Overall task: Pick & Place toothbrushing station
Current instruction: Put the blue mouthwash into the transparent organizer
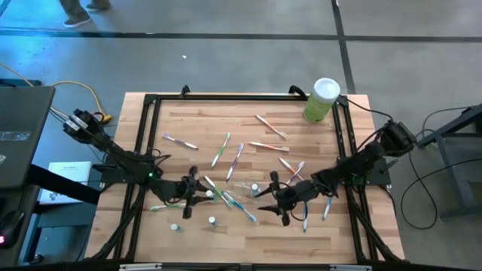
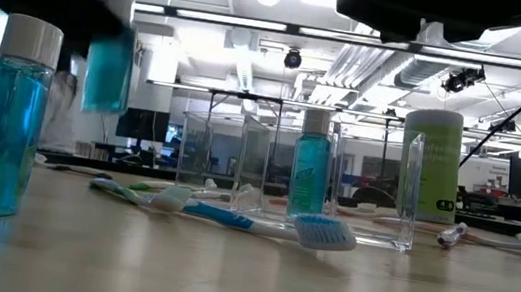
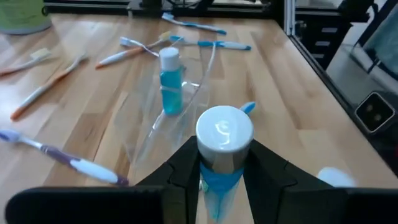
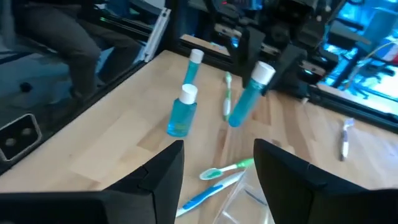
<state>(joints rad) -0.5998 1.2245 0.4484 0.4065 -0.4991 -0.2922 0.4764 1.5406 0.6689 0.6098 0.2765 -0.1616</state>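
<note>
Jaws of the left gripper (image 3: pixel 221 180) pinch a blue bottle (image 3: pixel 222 155) just short of the clear cup (image 3: pixel 177 106), so placing seems next, while the right gripper (image 4: pixel 217 171) waits spread.

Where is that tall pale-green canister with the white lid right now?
In the high view, the pale-green canister stands upright at the table's far right corner, beside the black frame, with a tan toothbrush its nearest neighbour.
</note>
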